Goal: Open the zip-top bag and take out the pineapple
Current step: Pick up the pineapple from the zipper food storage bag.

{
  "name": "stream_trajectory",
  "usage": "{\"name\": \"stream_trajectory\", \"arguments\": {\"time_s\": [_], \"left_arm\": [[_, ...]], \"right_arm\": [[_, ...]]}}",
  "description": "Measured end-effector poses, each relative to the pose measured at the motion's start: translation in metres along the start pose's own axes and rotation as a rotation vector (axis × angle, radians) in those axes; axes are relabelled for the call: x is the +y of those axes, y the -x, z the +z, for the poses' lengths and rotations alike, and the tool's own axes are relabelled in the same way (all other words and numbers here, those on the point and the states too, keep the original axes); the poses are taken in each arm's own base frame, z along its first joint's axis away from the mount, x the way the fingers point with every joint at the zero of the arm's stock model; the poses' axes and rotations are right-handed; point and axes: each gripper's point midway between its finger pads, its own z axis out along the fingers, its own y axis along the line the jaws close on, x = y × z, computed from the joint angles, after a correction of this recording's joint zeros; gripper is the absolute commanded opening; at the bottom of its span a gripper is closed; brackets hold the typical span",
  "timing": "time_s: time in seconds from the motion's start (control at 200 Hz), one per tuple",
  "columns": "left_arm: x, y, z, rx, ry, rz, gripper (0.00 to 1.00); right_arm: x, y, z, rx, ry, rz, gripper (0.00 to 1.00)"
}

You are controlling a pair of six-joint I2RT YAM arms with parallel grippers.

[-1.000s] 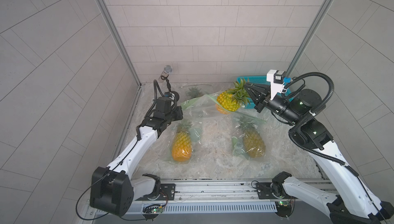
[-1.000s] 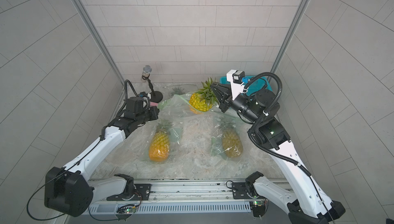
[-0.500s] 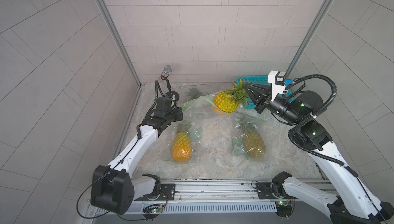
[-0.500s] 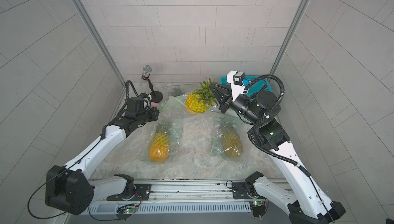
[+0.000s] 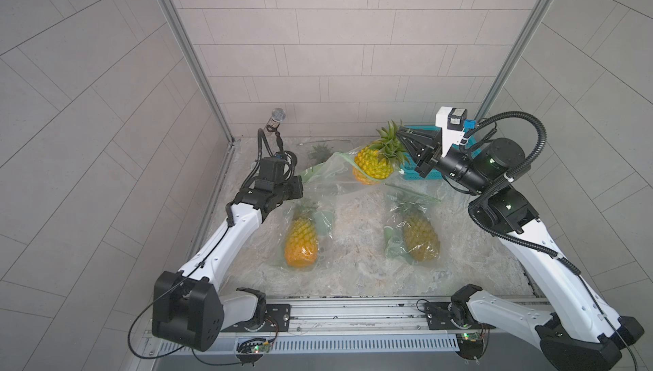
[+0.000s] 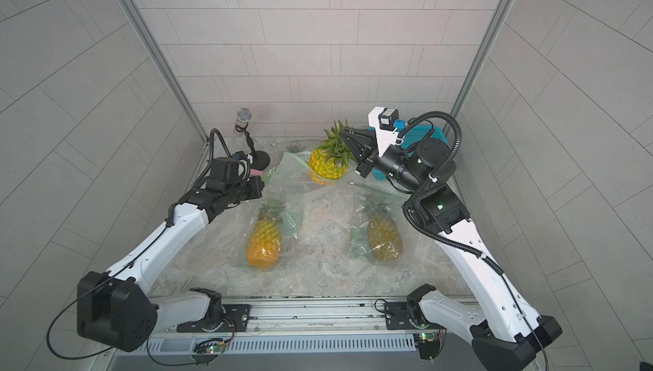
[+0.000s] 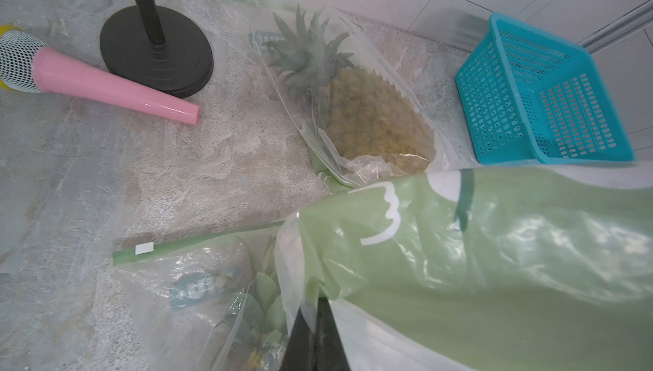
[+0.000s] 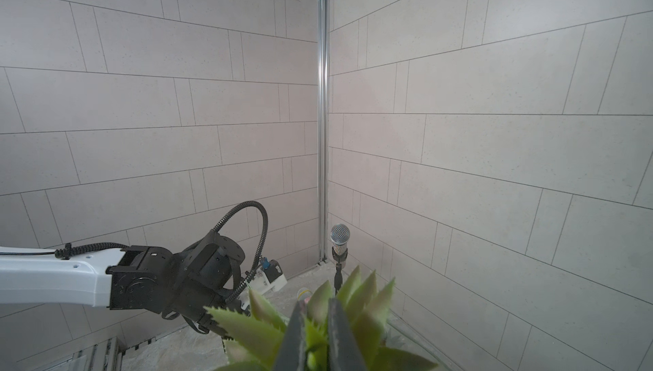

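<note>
Pulled a shade higher and toward the table's [image 5: 353, 263] left side than a second ago, the pineapple [image 5: 372, 166] hangs over the back of the table, near the middle of the back edge and just beside the blue basket [image 7: 512, 122]. The right gripper [image 6: 345, 133] is clamped on its leafy crown; the right wrist view shows the fingers pinching a leaf between them. The left gripper [image 7: 315, 316] is closed on the green-tinted end of the zip-top bag [image 5: 327, 178], which stretches taut from it toward the fruit. The bag's mouth is open and most of the fruit is out, though its base seems to sit behind the film at the rim. The step in hand looks like the extraction itself. The next move probably calls for the right arm to draw up and away while the left anchors the bag, until the base clears the rim.
</note>
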Motion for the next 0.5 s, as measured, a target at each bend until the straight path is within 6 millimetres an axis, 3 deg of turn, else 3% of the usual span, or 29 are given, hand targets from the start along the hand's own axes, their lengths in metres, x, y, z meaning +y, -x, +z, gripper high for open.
{"name": "stream_trajectory", "arguments": {"time_s": [0.315, 0.5], "left_arm": [[-0.003, -0.004, 0.005, 0.044, -0.014, -0.006, 0.0], [-0.003, -0.003, 0.003, 0.047, -0.013, -0.007, 0.0]], "right_arm": [[0.005, 0.023, 0.004, -0.061, 0.03, -0.036, 0.0], [0.007, 0.025, 0.003, -0.067, 0.043, -0.043, 0.0]]}}
